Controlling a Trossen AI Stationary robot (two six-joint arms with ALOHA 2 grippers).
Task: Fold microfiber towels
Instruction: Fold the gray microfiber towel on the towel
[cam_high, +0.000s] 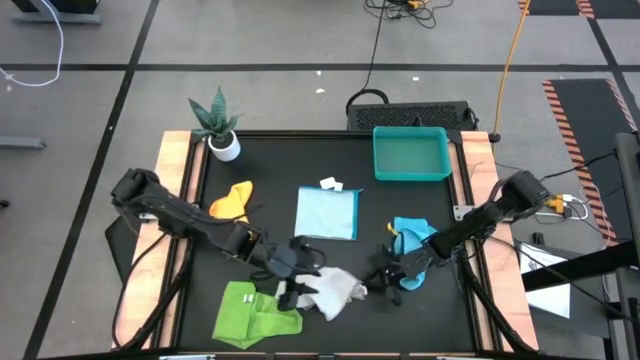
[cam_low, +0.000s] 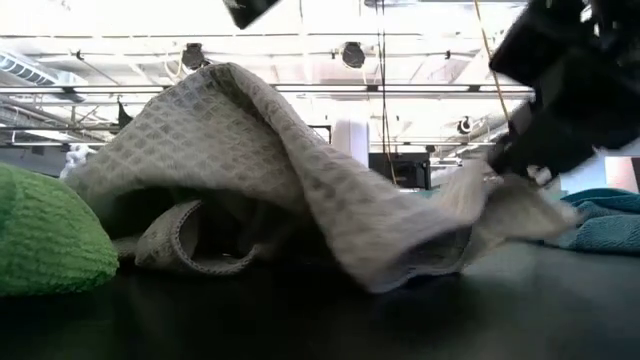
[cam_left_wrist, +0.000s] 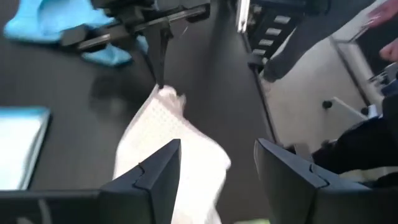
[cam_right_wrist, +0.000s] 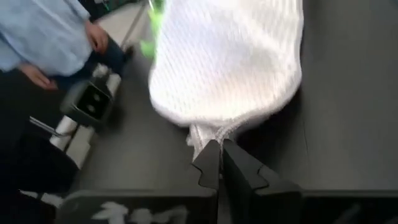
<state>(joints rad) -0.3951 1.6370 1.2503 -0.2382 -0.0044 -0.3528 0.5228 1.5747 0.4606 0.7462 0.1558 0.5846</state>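
The right end effector (cam_right_wrist: 220, 163) is pinching a corner of the crumpled white-grey waffle-weave microfiber towel (cam_high: 330, 290); the left end effector (cam_left_wrist: 216, 163) is hovering released above it and would do well by clamping the opposite corner before spreading.

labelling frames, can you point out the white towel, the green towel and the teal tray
white towel (cam_high: 335, 290): high view, middle of the crumpled cloth
green towel (cam_high: 250, 313): high view, centre of the cloth
teal tray (cam_high: 411, 154): high view, bare floor of the tray
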